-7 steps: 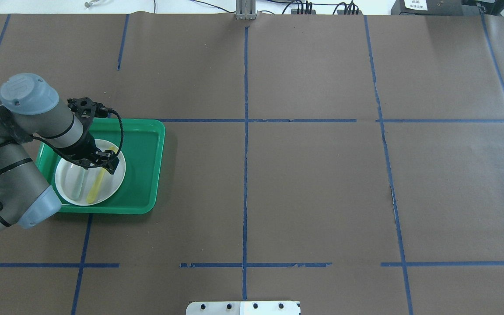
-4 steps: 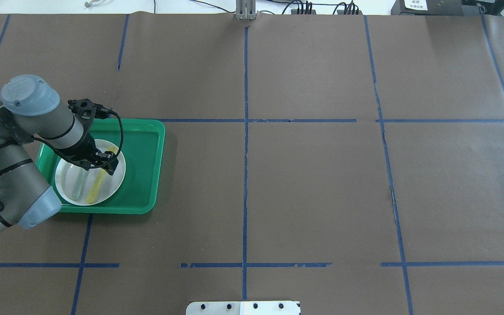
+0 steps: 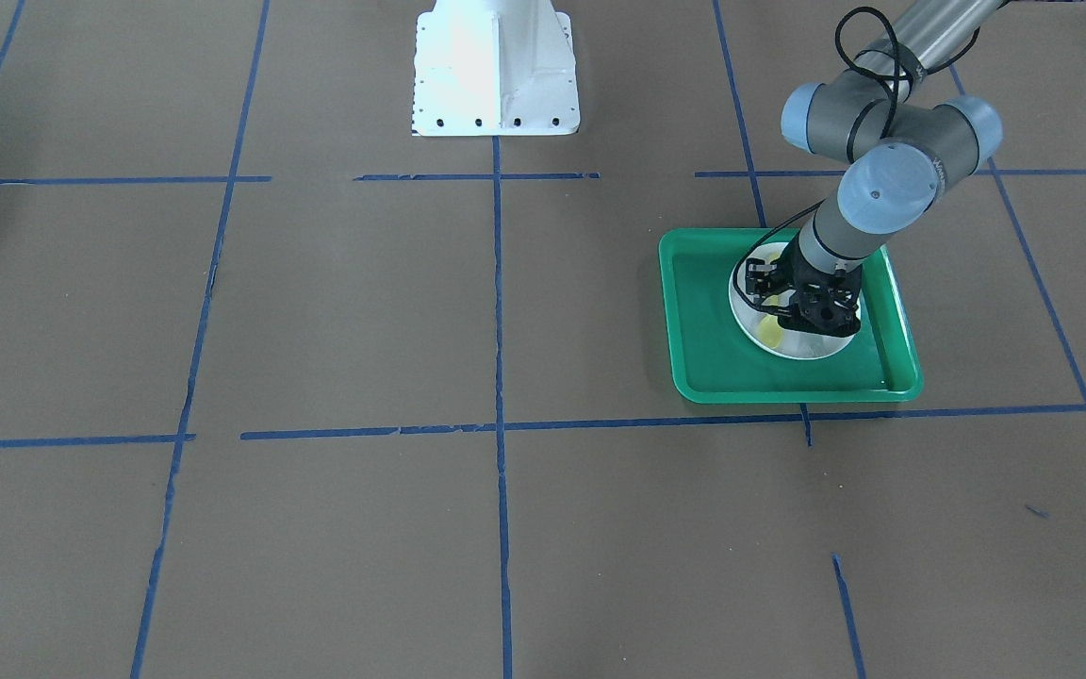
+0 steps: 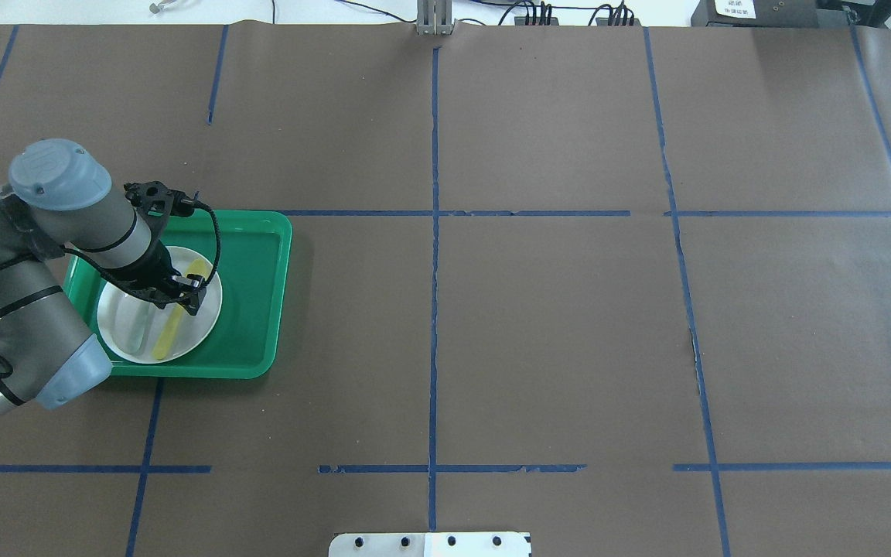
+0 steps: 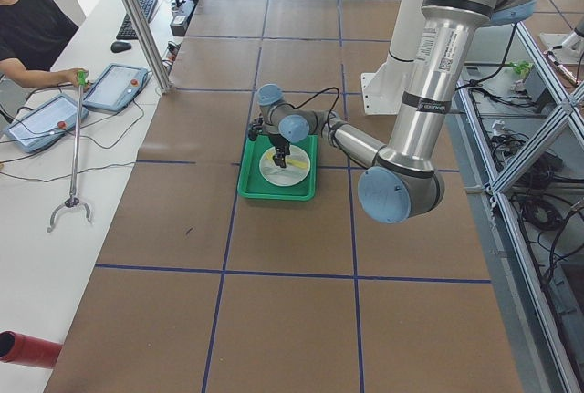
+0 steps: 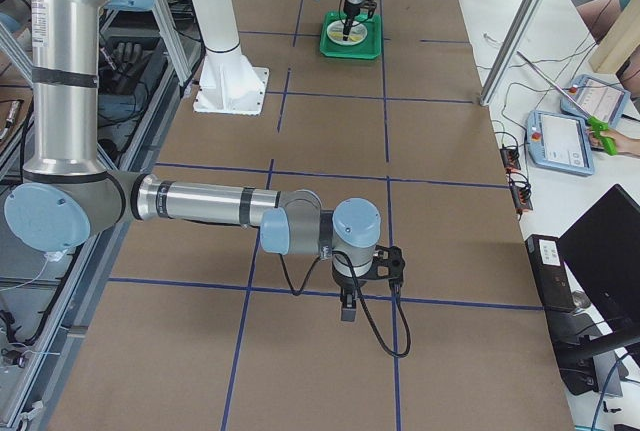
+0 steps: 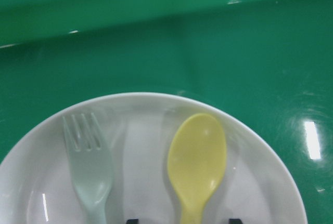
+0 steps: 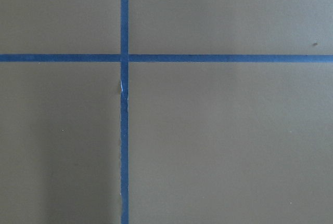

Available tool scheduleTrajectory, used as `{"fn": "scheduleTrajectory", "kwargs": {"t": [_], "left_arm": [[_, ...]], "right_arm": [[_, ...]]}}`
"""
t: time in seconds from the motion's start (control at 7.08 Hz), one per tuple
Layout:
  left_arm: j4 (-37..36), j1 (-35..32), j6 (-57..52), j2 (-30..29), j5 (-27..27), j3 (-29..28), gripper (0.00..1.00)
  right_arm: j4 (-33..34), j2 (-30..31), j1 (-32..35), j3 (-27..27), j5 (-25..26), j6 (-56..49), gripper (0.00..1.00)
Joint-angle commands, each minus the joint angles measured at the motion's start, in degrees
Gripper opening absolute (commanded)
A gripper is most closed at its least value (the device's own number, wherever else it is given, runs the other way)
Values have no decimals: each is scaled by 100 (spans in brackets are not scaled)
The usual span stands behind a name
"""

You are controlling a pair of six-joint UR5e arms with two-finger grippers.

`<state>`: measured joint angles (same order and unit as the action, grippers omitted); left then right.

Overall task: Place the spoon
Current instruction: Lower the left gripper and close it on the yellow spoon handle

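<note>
One green tray (image 4: 260, 309) sits near the left edge of the brown table (image 4: 538, 325), which stretches broadly to its right. It holds one white plate (image 7: 140, 130), with one yellow spoon (image 7: 196, 161) lying just right of one pale fork (image 7: 89, 167). The left gripper (image 4: 187, 298) has dropped lower than a second ago, its fingers spread either side of the unmoved spoon's handle; the right gripper (image 6: 347, 306) hangs well apart, and I cannot tell whether it is spread.
</note>
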<state>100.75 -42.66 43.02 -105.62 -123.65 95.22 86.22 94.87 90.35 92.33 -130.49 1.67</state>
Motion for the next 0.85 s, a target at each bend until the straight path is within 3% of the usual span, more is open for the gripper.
{"fn": "scheduleTrajectory", "kwargs": {"t": [0.0,0.42,0.71], "left_arm": [[-12,3,23,6,-36,14,0],[-125,-32,128,6,-54,302,0],[-852,-23,948,-159,-63,716,0]], "right_arm": [[0,-3,0,5,-2,0,100],[0,5,0,5,-2,0,100],[0,-3,0,-4,6,0,100]]}}
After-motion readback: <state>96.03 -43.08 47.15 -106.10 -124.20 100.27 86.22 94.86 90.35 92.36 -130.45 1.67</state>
